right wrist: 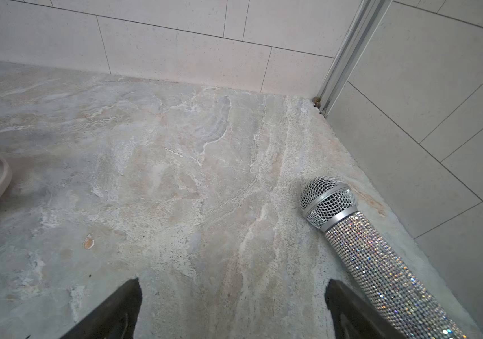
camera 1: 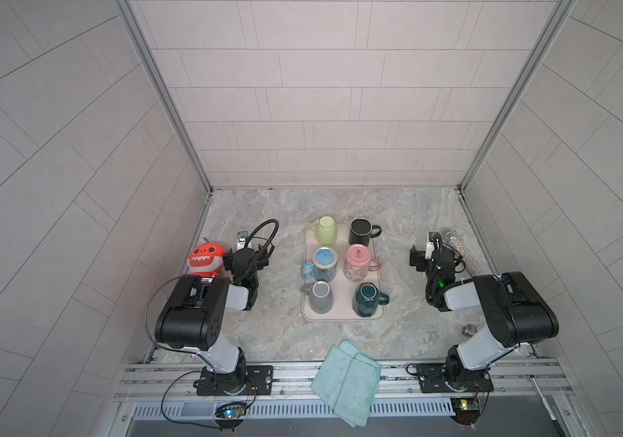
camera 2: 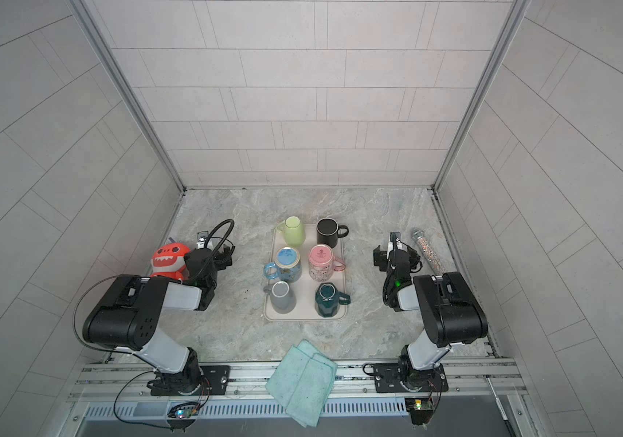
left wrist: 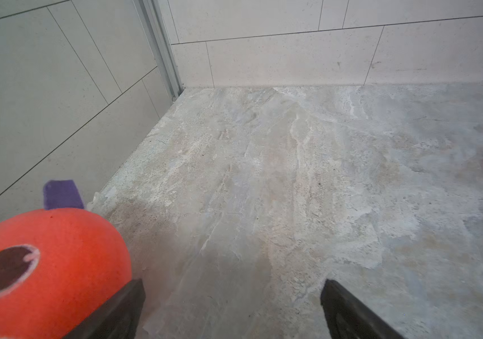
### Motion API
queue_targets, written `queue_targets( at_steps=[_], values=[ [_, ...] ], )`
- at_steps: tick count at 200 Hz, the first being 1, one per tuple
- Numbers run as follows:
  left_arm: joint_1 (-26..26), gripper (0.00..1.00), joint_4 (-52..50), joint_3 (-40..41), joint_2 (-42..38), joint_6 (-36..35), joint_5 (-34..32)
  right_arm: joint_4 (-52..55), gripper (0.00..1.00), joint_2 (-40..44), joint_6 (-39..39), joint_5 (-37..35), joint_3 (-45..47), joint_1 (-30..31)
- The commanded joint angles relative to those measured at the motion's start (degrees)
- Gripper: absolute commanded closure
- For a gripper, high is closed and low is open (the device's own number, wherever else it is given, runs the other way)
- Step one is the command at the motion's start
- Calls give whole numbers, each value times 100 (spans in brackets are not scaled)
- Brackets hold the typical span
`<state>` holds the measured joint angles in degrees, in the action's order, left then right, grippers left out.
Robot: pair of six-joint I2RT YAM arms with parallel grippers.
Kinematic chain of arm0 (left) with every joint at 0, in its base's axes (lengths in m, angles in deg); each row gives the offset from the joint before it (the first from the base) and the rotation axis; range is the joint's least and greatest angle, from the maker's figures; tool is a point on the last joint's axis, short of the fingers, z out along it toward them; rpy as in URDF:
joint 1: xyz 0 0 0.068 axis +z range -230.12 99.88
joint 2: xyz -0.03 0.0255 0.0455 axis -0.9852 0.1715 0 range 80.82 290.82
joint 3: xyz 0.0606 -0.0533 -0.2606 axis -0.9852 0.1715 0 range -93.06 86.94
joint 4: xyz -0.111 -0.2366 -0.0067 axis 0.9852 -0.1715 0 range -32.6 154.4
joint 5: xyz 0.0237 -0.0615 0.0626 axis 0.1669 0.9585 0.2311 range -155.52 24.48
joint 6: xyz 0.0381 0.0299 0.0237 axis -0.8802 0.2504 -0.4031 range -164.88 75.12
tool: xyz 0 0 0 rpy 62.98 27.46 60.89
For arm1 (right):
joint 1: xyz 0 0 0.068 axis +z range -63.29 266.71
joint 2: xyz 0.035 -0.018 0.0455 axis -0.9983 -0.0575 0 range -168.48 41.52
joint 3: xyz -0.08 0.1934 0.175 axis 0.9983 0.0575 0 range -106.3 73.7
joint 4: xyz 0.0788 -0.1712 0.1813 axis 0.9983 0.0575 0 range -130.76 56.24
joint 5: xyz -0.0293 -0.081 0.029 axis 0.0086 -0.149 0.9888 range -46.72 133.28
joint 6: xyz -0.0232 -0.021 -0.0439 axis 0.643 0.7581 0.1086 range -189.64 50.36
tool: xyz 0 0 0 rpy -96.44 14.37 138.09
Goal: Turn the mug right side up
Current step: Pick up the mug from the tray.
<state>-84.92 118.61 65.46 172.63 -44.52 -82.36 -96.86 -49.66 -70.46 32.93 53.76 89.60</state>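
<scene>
In the middle of the table (camera 1: 283, 329) I see a beige tray (camera 1: 341, 302) carrying six mugs in two columns. In the far row, a light green mug (camera 1: 327, 230) is on the left and a black mug (camera 1: 361, 231) on the right. The middle row has a blue mug (camera 1: 323, 265) on the left and a pink mug (camera 1: 357, 263) on the right. A grey mug (camera 1: 319, 297) and a dark teal mug (camera 1: 366, 300) make up the near row.

The pink mug shows a flat, stamped base to the overhead camera, so I read it as standing upside down. The blue mug looks the same, though from this height I can't be sure. The black mug shows its open mouth.

My left claw (left wrist: 233, 281) hangs over bare table to the left of the tray. Its jaws are spread wide with nothing between them, and a red plush monster (left wrist: 49, 264) is just beside it. My right claw (right wrist: 233, 281) is to the right of the tray, equally wide and empty. A glittery microphone (right wrist: 381, 264) lies just beside its outer finger. Both claws are well apart from the mugs.

A teal cloth (camera 1: 348, 378) drapes over the near edge of the table.
</scene>
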Motion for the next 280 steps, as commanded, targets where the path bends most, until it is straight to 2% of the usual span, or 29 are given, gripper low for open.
queue_targets(
  at_steps=[1,251,265,280],
  values=[
    [4,0,133,-3,-84,-31,-46,11,1,76,69,-29,-80,14],
    [118,0,7,-50,-140,16,167,-21,1,82,69,-44,-57,12],
    [104,0,-432,-142,-470,85,-68,163,1,345,9,-341,-77,48],
    [109,0,-1251,-366,-931,138,-176,948,1,869,-3,-362,-217,45]
  ],
)
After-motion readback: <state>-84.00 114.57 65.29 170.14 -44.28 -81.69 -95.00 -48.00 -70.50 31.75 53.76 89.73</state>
